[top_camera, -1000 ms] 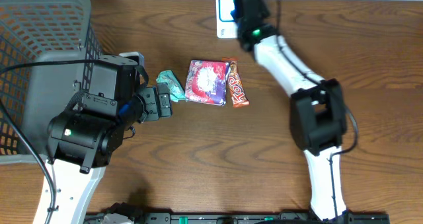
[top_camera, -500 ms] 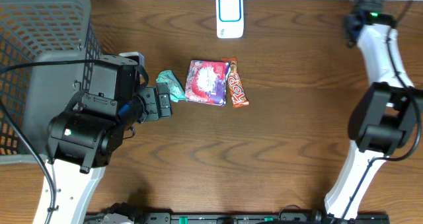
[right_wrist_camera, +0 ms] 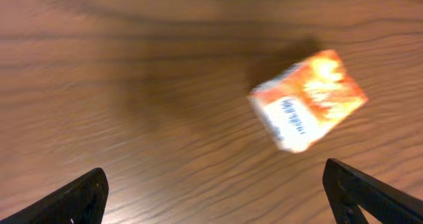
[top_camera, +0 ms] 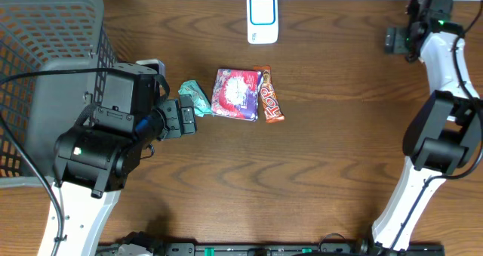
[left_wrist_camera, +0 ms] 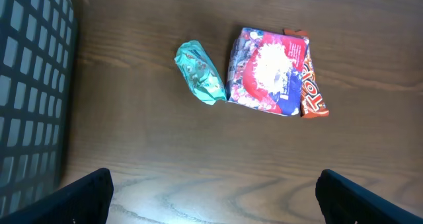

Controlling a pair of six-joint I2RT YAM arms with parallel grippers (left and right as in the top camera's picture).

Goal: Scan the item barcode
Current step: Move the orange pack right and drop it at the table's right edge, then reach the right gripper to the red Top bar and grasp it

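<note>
**Right pincer open and empty, orange box ahead of it, far from the scanner**

The right pincer (right_wrist_camera: 218, 197) stands spread wide and grips nothing. The orange-and-white box (right_wrist_camera: 308, 100) is ahead of it, nearer one finger than the other and touching neither. The box is blurred, so I cannot tell whether it has settled on the table (top_camera: 302, 173). The scanner (top_camera: 263, 18) is well apart from this pincer, so this spot looks like a set-aside place that keeps the reader's face free.

The left pincer (left_wrist_camera: 215, 194) is also wide open and empty. Ahead of it lie a teal sweet (left_wrist_camera: 199, 73), a purple packet (left_wrist_camera: 269, 72) just beside the sweet, and a chocolate bar (left_wrist_camera: 312, 92) against the packet's far edge. The scanner is beyond them and the basket (top_camera: 45, 29) is at this pincer's side. Grouped this way, they look like goods waiting their turn within this arm's reach.
</note>
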